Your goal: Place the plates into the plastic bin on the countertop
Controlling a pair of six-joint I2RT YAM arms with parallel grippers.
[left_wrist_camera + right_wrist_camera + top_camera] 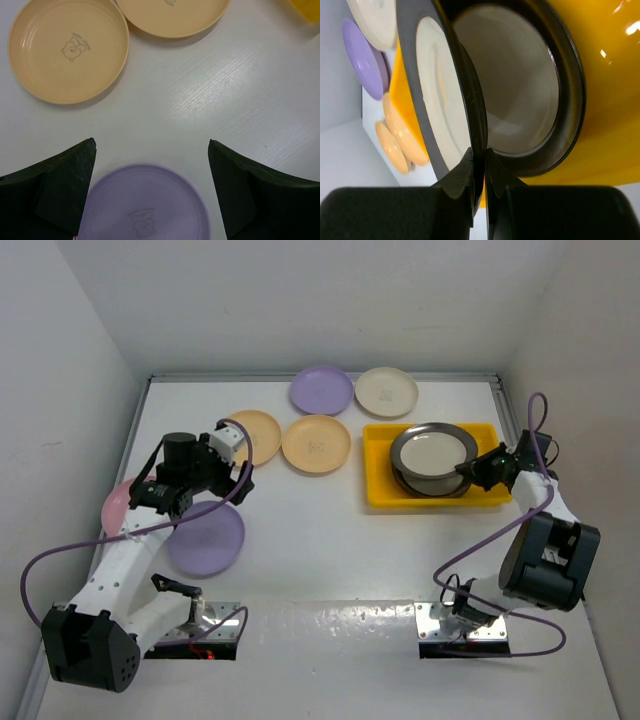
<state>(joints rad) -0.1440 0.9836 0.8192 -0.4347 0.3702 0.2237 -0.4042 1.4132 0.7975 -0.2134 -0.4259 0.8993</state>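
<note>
The yellow plastic bin (378, 496) stands at the right on the white countertop (330, 540). Two dark-rimmed plates with cream centres are in it. My right gripper (470, 469) is shut on the right rim of the upper one (433, 452), which is tilted over the lower one (520, 85). In the right wrist view the fingers (479, 152) pinch that rim (440, 85). My left gripper (236, 466) is open with nothing in it, hovering over bare countertop. It hangs (151, 145) between a lilac plate (145, 205) and a pale orange plate (67, 47).
Left of the bin lie two pale orange plates (255, 433) (316, 444). A lilac plate (322, 390) and a cream plate (386, 391) sit near the back wall. At the left are another lilac plate (205, 538) and a pink plate (118, 502), partly under the left arm.
</note>
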